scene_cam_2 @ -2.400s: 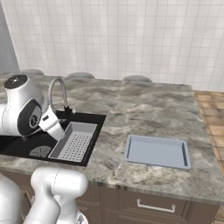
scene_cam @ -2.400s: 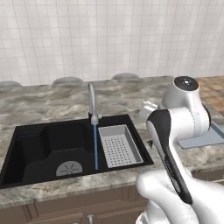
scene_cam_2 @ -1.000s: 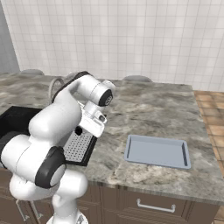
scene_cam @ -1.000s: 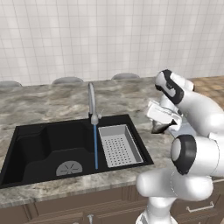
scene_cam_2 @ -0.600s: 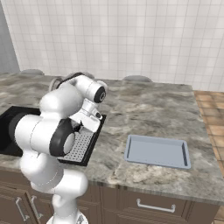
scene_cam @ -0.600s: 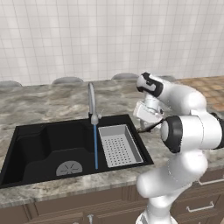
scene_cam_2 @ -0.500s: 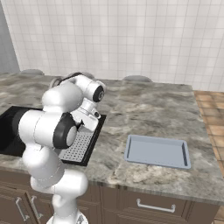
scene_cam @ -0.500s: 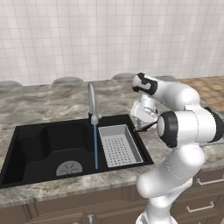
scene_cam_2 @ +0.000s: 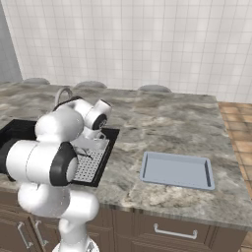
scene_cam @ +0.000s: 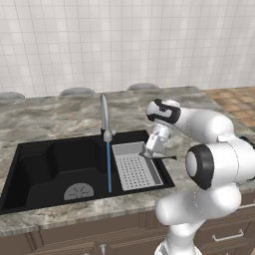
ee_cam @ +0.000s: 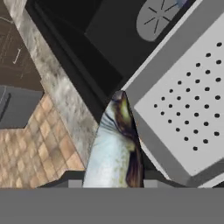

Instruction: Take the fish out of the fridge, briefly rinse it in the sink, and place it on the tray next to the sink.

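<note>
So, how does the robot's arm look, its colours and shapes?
The arm is made of thick, rounded, glossy white segments joined by round dark grey joints with black bands. It rises from a bulky white base. The gripper is a small pale block with short dark fingers. No cables are visible.

The fish point(ee_cam: 117, 148) showed close up in the hand view as a slim tapering body, pale silvery along one side and dark brown-black along the other, its pointed end reaching out over the sink point(scene_cam: 45, 164). The sink was a black rectangular double basin set into the table, with a round grey drain point(scene_cam: 78, 191) in its left basin and a thin stream of water falling from the curved chrome faucet point(scene_cam: 104, 117). The tray point(scene_cam_2: 177, 170), pale blue-grey, shallow and low-rimmed, lay flat on the table well to the sink's right.
</note>
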